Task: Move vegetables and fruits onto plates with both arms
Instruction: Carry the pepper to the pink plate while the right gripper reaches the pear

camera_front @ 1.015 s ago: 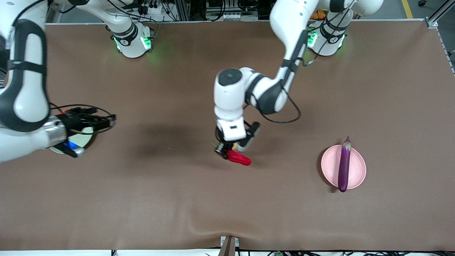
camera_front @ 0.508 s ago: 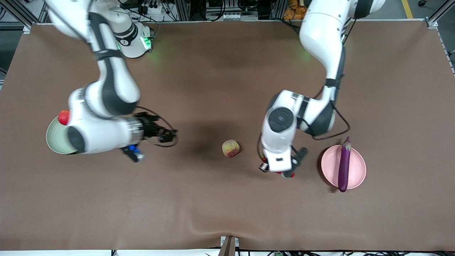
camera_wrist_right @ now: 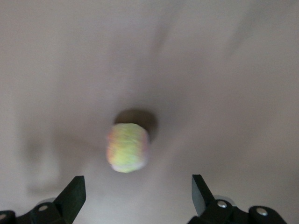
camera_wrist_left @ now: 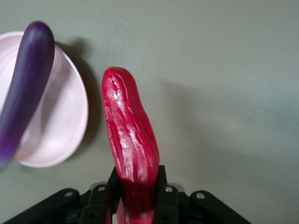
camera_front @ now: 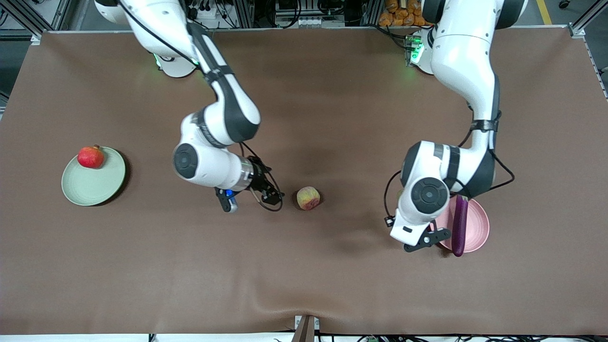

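spreading across the whole front view is the brown table (camera_front: 304, 275). the left arm (camera_front: 463, 71) reaches from its base down to the pink plate (camera_front: 477, 228), and the right arm (camera_front: 213, 95) reaches toward the table's middle.

the green plate (camera_front: 90, 183) lies toward the right arm's end with the pomegranate (camera_front: 90, 156) on its rim. the pink plate lies toward the left arm's end, the eggplant (camera_front: 460, 225) lying across it, one tip past the rim nearest the front camera.

the left gripper (camera_wrist_left: 135, 203) hangs just beside the pink plate, jaws clamped on the chili pepper (camera_wrist_left: 130, 135). the right gripper (camera_wrist_right: 138, 196) hovers over the table near the peach (camera_front: 308, 198), jaws wide apart, holding nothing. the peach sits on the table between the two plates.
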Robot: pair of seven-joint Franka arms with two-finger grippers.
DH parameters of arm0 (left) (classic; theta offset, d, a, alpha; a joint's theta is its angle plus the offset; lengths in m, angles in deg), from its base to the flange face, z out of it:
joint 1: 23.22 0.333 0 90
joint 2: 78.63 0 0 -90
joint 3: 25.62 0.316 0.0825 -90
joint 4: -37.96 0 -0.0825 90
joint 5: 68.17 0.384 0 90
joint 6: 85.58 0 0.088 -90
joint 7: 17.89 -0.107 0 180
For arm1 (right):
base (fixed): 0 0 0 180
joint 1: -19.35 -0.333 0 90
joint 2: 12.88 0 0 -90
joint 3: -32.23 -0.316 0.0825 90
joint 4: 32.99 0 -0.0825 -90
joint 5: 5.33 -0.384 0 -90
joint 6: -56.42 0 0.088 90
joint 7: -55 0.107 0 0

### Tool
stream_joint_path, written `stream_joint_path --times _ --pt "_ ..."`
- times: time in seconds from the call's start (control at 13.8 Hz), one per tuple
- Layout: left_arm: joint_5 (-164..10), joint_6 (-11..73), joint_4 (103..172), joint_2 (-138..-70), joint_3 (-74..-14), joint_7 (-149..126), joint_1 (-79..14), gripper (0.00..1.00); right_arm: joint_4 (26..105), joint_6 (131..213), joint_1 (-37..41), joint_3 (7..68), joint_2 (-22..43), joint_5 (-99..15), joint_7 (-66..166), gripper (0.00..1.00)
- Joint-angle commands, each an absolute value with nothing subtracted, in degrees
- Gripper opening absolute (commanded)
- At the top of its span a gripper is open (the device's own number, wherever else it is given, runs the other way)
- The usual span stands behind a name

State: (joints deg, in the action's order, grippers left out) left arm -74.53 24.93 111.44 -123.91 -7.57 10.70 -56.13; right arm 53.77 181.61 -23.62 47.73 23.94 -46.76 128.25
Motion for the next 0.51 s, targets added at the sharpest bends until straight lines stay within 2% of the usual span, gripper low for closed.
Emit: stream_joint_path --times 0.0,0.29,0.44 --pt "-74.5 23.2 114.1 -122.1 -8.0 -1.9 -53.7 0.00 53.7 189.1 -26.7 48.5 27.0 -48.5 133.4 1.00" --pt "-74.3 22.3 114.4 -122.3 -7.9 -16.5 -49.5 0.00 53.7 197.9 -30.4 48.5 31.7 -48.2 135.2 1.00" --pt "-73.9 21.7 115.8 -122.4 -7.8 -18.1 -48.6 0.00 53.7 198.5 -30.9 48.5 32.6 -48.1 135.2 1.00"
